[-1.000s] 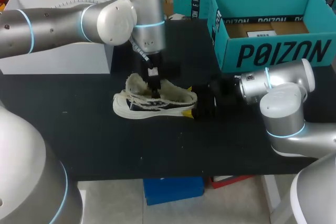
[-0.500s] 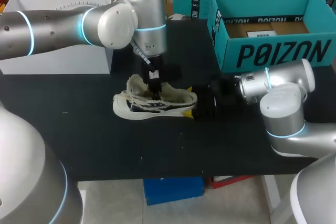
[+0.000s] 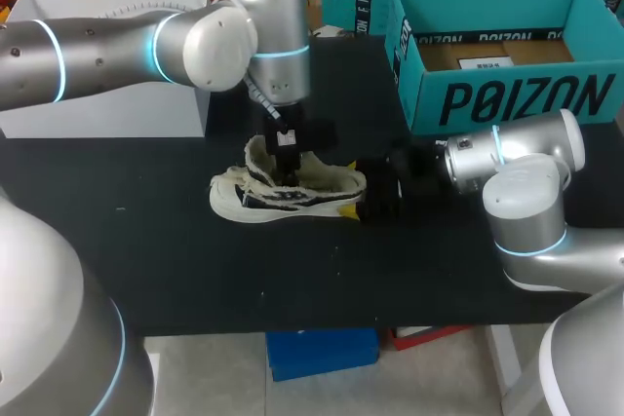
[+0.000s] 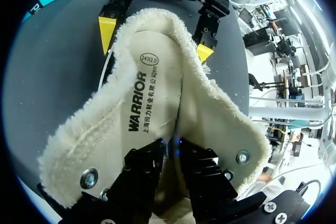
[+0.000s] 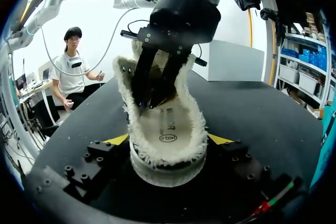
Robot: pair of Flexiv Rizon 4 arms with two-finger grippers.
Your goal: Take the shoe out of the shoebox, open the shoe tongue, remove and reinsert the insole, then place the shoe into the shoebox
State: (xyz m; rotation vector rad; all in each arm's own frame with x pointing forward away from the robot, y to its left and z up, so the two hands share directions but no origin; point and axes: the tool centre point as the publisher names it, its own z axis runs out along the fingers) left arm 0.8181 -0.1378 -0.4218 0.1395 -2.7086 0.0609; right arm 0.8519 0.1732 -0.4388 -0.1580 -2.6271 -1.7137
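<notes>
Two grips act on the shoe (image 3: 283,194). My left gripper (image 4: 172,151), directly above the shoe, has its jaws pinched together on the fleece-edged insole (image 4: 152,77) inside it; I judge this grip serves to draw the insole out. My right gripper (image 5: 168,140) clamps the shoe's heel from both sides, evidently to anchor it on the table (image 3: 195,260). The shoebox (image 3: 507,99), beyond the shoe to my right, stands open and holds only a brown cardboard liner (image 3: 507,52).
</notes>
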